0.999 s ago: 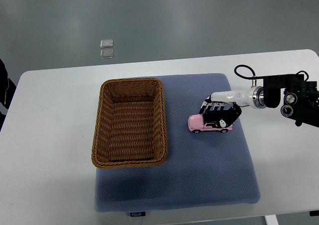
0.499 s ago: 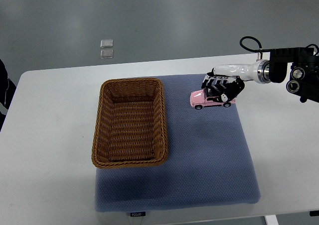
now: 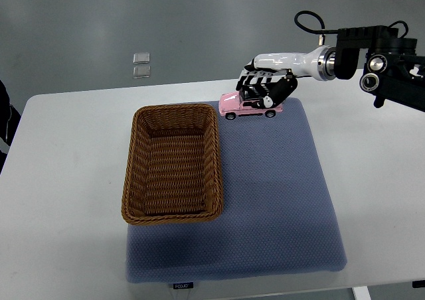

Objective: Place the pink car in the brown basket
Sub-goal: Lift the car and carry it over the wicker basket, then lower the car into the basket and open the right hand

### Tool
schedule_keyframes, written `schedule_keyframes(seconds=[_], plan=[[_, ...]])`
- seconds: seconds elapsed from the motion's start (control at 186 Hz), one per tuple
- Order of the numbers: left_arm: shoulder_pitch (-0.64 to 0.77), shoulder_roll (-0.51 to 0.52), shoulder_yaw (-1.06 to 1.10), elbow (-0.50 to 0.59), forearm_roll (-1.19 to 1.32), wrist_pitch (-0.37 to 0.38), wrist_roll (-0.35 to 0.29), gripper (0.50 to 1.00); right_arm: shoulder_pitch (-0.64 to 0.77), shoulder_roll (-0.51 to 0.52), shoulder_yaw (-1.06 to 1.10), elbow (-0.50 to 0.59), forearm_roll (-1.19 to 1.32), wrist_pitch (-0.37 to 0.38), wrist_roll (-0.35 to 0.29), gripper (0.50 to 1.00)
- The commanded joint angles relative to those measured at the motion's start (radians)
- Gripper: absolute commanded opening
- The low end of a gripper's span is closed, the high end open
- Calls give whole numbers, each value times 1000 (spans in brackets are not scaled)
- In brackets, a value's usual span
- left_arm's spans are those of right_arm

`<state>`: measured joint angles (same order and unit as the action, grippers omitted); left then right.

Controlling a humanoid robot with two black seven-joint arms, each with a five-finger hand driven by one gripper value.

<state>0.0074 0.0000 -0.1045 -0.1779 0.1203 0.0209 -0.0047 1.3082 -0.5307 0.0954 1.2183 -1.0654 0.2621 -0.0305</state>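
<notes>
The brown basket [image 3: 172, 164] sits empty on the table; just right of its far corner, the right hand [image 3: 264, 87] grips the pink car [image 3: 248, 105] from above. A loose hold could drop it outside the rim. Fingers hide the car's roof.

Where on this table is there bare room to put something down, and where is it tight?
The blue mat is bare from the brown basket's right rim to the mat's right edge, and along the front. White table left of the basket is also bare. The tight spot is the mat's far edge, where the right hand holds the pink car beside the basket's far right corner.
</notes>
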Motion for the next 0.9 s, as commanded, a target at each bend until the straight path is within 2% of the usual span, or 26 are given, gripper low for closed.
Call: schedule_keyframes(seconds=[0.0,0.129,0.333,0.65,0.897], plan=[[0,0,0,0,1,-1,0,1000,23,78,0,-2,4,-4,0,500],[0,0,0,0,1,1,0,1000,20,175,0,-13,1,-11,0,500],[0,0,0,0,-1,1,0,1000,-18,311,0,-98,-4,-17,0,500],[0,0,0,0,-1,-1,0,1000,-127,416,0,-224,-18,-31,-2,500],[0,0,0,0,1,-1,0,1000,-153,454,0,-230,-19,-50,-2,500]])
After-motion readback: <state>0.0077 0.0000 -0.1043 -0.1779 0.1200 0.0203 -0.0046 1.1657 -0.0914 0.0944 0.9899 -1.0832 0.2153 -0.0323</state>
